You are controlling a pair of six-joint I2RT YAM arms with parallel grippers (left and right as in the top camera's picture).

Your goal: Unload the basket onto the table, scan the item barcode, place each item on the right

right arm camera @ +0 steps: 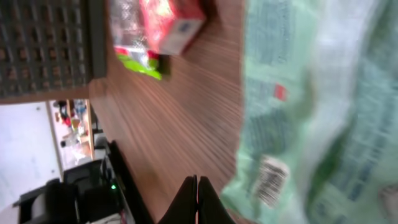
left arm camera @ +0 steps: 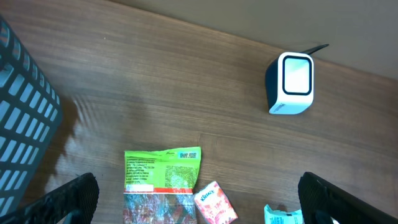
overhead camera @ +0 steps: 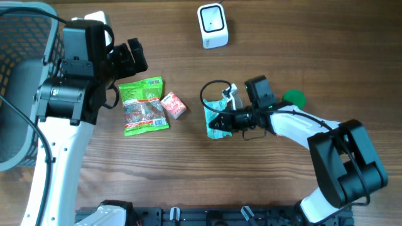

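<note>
The white barcode scanner [overhead camera: 212, 25] [left arm camera: 292, 84] stands at the back of the table. A mint-green packet [overhead camera: 215, 130] lies mid-table, and its barcode [right arm camera: 272, 180] shows in the blurred right wrist view. My right gripper [overhead camera: 221, 119] [right arm camera: 196, 199] is over this packet's edge. Its jaws are pressed together with nothing between them, and the packet [right arm camera: 311, 93] lies just beside the tips. My left gripper [overhead camera: 133, 56] [left arm camera: 199, 205] hangs open above a green snack packet [overhead camera: 144, 107] [left arm camera: 163, 180] and a red tissue pack [overhead camera: 173, 105] [left arm camera: 214, 204], holding nothing.
A grey mesh basket [overhead camera: 25, 75] [left arm camera: 25, 124] stands at the far left. A green round object [overhead camera: 293, 98] lies behind the right arm. A black cable loop [overhead camera: 210, 85] curls beside the mint packet.
</note>
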